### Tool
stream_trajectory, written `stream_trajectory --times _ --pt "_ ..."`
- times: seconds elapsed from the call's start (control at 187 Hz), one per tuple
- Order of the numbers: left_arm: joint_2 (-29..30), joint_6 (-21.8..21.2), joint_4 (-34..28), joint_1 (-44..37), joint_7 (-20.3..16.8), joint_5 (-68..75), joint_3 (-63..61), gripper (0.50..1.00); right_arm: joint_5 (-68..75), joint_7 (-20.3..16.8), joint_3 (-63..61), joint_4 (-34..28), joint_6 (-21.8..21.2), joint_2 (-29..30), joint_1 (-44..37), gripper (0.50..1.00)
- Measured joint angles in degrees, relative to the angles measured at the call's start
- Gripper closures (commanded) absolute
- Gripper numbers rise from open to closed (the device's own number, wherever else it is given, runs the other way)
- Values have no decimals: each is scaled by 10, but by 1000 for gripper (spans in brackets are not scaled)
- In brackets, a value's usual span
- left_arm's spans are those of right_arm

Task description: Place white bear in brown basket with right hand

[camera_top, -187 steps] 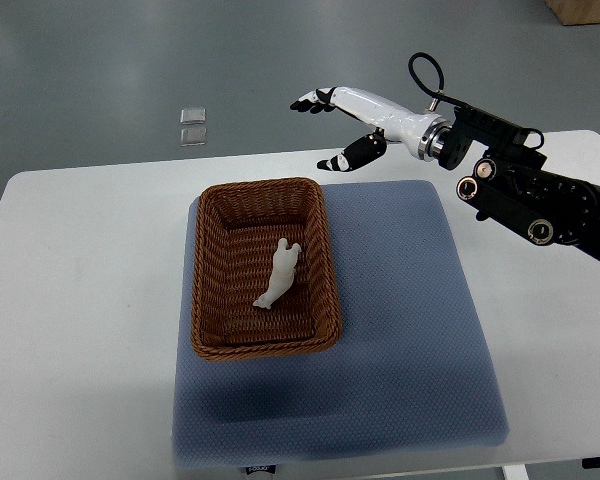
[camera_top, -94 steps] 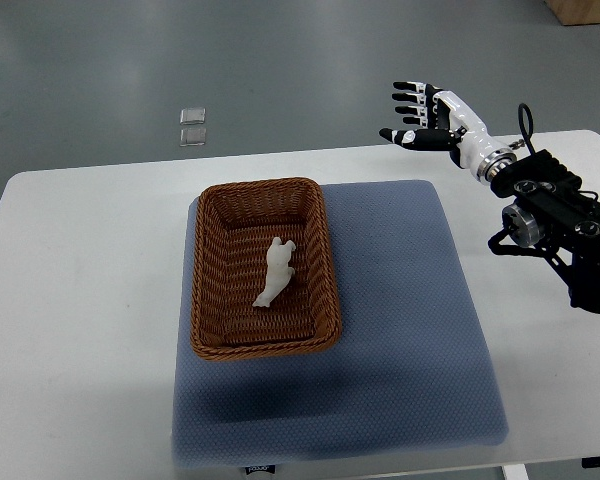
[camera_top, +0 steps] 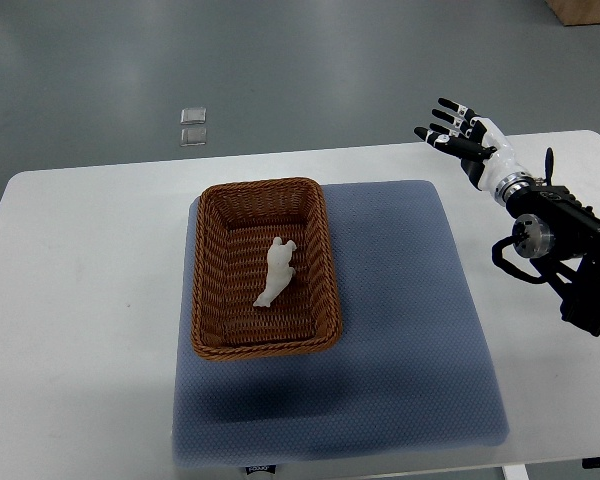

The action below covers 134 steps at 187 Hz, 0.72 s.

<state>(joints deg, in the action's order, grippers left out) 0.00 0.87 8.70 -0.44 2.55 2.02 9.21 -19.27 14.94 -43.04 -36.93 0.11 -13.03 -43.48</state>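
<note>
now, from the top view, the white bear (camera_top: 277, 273) lies on its side on the woven floor of the brown basket (camera_top: 206, 300), roughly in the middle, stretched along the basket's long axis and touching none of the walls. the basket sits on the left part of a blue-grey mat (camera_top: 410, 330), its left rim close to the mat's left edge. the mat lies on the white counter (camera_top: 80, 300), which shows bare to the left and along the right side.

the right robot hand (camera_top: 462, 143) is raised over the far right corner of the counter, well apart from the basket and beyond the mat's far right corner. its fingers (camera_top: 446, 118) are spread and extended, pointing away toward the upper left, and it has hold of nothing. the white forearm runs back into a black wrist and arm assembly (camera_top: 560, 250) with a looped cable, entering from the right edge.

beyond the far edge of the counter, on the grey floor (camera_top: 280, 60), sit two small clear square items (camera_top: 192, 126), one just behind the other. a corner of a brown box (camera_top: 585, 10) shows at the top right edge of the picture.
</note>
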Motion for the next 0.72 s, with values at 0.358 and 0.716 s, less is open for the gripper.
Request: stream_trajectory --times 0.358,0.716 --pt "0 0 0 0 0 0 0 500 19 4 -63 -1 -2 14 30 572" --pt "0 0 0 0 0 0 0 500 17 25 -71 -1 -2 20 36 572"
